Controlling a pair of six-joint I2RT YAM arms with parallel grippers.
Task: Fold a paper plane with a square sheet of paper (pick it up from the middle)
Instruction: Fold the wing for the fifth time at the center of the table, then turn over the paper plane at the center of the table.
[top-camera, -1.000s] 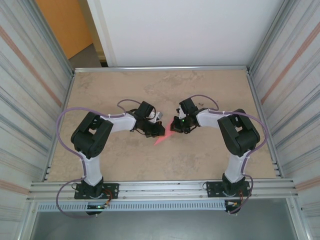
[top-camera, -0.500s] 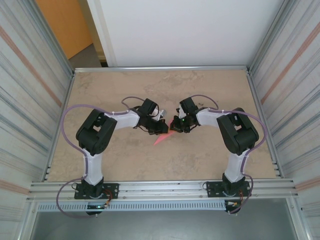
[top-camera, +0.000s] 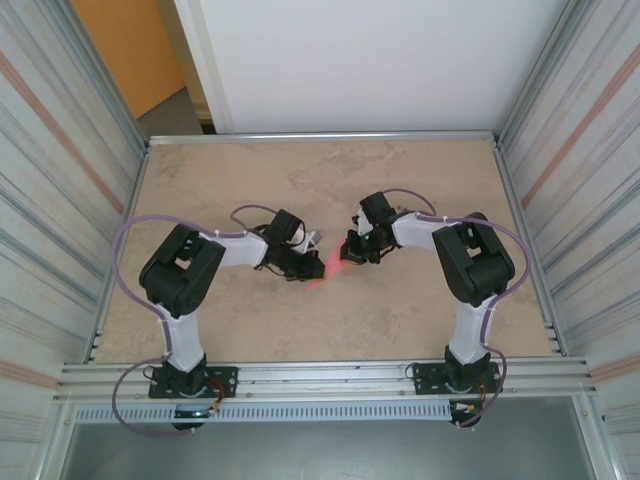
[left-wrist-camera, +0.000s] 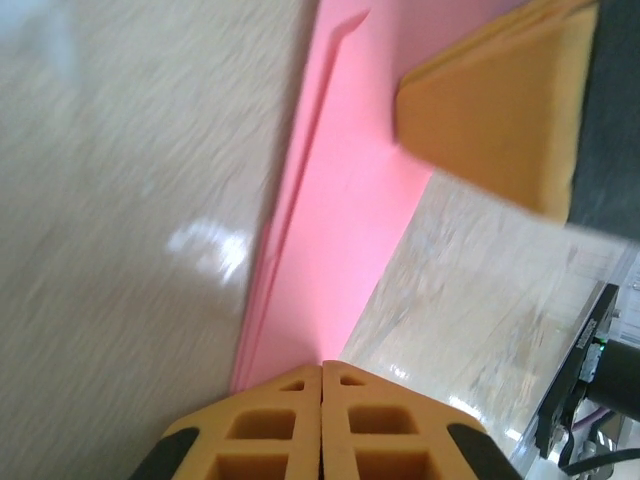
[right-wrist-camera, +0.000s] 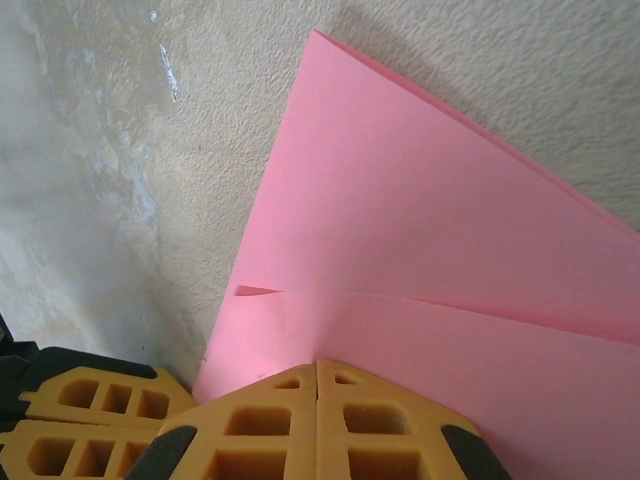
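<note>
Corrugated metal walls enclose a beige marbled table (top-camera: 200, 180). The pink paper plane (top-camera: 329, 265) lies at the middle of the table, well apart from every edge, between the two grippers. The left gripper (top-camera: 308, 266) has its jaws pressed together on the narrow end of the paper. The right gripper (top-camera: 349, 253) has its jaws closed on the opposite, wider end. The right wrist view shows layered folds and a crease running out from the fingers. The two grippers stand near each other.
</note>
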